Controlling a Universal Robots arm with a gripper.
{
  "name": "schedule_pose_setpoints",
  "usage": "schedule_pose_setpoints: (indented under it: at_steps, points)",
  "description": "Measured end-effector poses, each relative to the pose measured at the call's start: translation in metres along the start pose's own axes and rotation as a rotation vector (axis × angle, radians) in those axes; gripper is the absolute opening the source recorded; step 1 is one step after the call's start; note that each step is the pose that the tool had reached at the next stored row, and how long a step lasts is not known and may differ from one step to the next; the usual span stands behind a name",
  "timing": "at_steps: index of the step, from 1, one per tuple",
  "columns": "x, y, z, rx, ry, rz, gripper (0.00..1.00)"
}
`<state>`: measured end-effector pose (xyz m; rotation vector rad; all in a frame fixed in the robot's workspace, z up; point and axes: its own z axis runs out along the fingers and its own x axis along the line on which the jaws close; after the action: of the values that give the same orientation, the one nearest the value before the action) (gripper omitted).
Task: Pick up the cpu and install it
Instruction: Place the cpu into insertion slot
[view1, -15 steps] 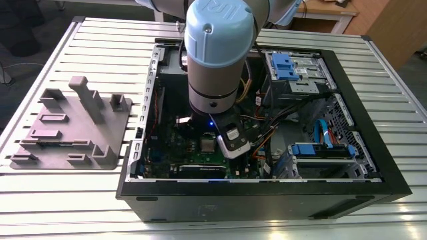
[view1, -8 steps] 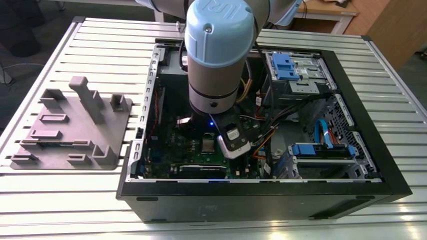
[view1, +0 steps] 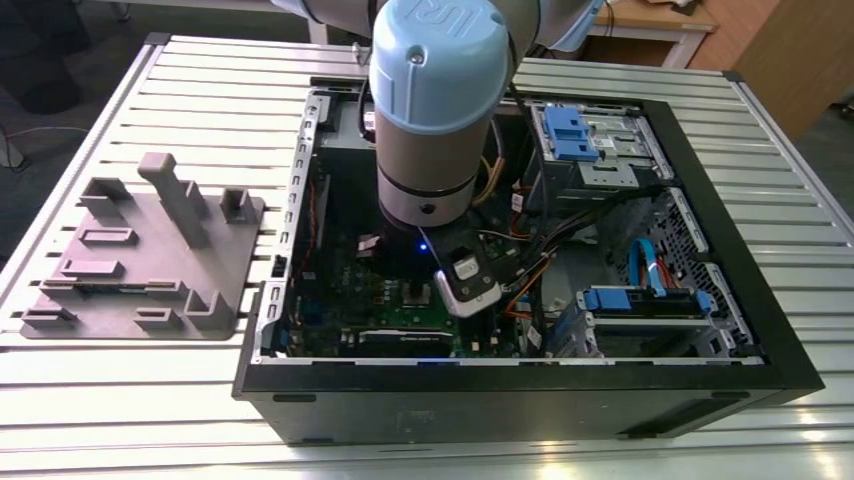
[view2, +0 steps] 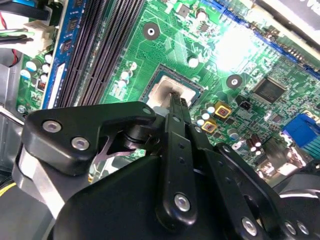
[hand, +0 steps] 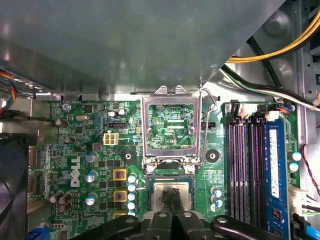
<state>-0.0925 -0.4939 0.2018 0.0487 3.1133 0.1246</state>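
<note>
Now gripper (hand: 171, 194) — closed — rests on cpu (hand: 187, 192).

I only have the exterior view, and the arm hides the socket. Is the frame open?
Observer: Yes. In the first wrist view the frame stands hinged up off the board.
Operator: Where's the cpu?
Observer: In both wrist views the cpu lies inside the socket, pale top up.
Operator: And the gripper?
Observer: The gripper is right over the cpu's middle. I cannot tell whether it touches.
</note>
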Motion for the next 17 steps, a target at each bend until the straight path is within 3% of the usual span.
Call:
schedule_pose_setpoints:
  at_steps: [17]
  points:
    - [0.0016, -0.0004, 0.0043, 0.0006, -0.0002, 0.000, 0.11]
